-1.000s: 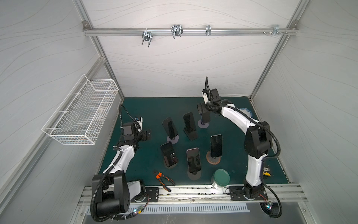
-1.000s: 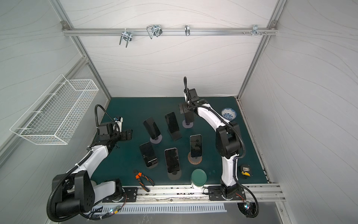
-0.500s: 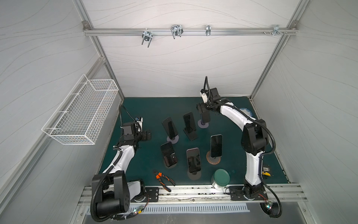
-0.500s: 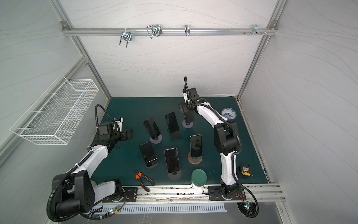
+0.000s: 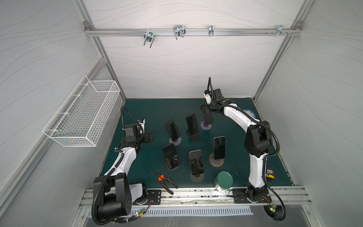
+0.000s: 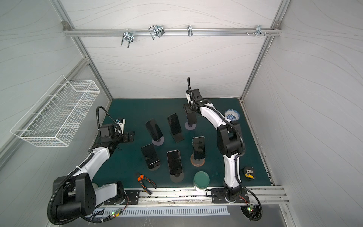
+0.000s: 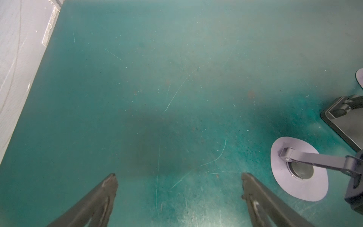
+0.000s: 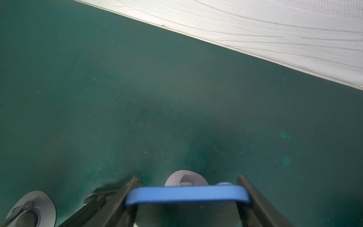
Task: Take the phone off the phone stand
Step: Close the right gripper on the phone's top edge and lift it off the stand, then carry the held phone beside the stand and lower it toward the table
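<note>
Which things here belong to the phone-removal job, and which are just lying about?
Job:
right hand
blue phone
stand

Lying about:
five other phones, untouched on stands
pliers
green-lidded jar
patterned bowl
tape measure
wire basket

White walls (image 5: pixel 186 64) with faint wavy lines enclose a dark green mat (image 5: pixel 157 110), a rail (image 5: pixel 235 32) with hooks (image 5: pixel 149 38) crosses the back, and a wire basket (image 5: pixel 82 116) hangs left.
</note>
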{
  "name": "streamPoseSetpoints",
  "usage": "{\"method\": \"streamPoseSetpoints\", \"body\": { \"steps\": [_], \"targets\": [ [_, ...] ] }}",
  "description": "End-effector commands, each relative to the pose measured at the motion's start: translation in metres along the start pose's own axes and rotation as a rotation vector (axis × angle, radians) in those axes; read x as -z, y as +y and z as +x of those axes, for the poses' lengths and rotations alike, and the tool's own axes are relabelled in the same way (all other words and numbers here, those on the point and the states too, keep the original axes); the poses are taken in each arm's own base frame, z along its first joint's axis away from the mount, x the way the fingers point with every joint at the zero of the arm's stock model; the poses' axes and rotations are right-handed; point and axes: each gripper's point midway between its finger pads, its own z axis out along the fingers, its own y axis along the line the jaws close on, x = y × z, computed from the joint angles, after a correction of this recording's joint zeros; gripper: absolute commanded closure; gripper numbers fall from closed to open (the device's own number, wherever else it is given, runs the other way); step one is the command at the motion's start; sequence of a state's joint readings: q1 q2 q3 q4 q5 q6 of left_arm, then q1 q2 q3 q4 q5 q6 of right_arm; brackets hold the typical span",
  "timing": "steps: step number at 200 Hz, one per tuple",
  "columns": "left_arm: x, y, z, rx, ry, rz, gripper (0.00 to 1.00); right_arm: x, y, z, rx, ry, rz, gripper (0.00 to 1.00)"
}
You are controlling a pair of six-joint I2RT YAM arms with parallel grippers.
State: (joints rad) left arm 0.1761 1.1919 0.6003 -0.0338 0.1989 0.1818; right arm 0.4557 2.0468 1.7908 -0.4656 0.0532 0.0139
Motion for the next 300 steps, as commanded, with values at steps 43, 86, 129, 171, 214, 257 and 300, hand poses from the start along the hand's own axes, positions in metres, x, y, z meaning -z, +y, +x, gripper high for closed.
{"method": "streamPoseSetpoints", "body": {
  "steps": [43,86,129,171,214,257,300],
  "targets": [
    [0.002,0.000,-0.013,-0.026,-0.036,0.008,0.00,0.028,0.000,-0.016,-0.057,-0.021,0.002,0.32],
    [0.001,-0.002,-0.012,-0.028,-0.029,0.017,0.00,0.054,0.000,-0.035,-0.055,-0.065,0.004,0.34],
    [0.003,-0.003,-0.013,-0.032,-0.036,0.022,0.00,0.084,0.001,-0.053,-0.037,-0.090,0.005,0.36],
    [0.004,-0.004,-0.012,-0.035,-0.036,0.025,0.00,0.123,0.003,-0.060,-0.039,-0.109,-0.051,0.36],
    [0.004,-0.003,-0.012,-0.033,-0.037,0.021,0.00,0.158,-0.018,-0.045,-0.108,-0.084,-0.056,0.37],
    [0.003,-0.001,-0.012,-0.028,-0.036,0.013,0.00,0.182,-0.048,-0.012,-0.198,-0.038,-0.019,0.37],
    [0.003,-0.002,-0.012,-0.028,-0.032,0.014,0.00,0.186,-0.054,0.030,-0.239,0.048,-0.016,0.38]
  ]
}}
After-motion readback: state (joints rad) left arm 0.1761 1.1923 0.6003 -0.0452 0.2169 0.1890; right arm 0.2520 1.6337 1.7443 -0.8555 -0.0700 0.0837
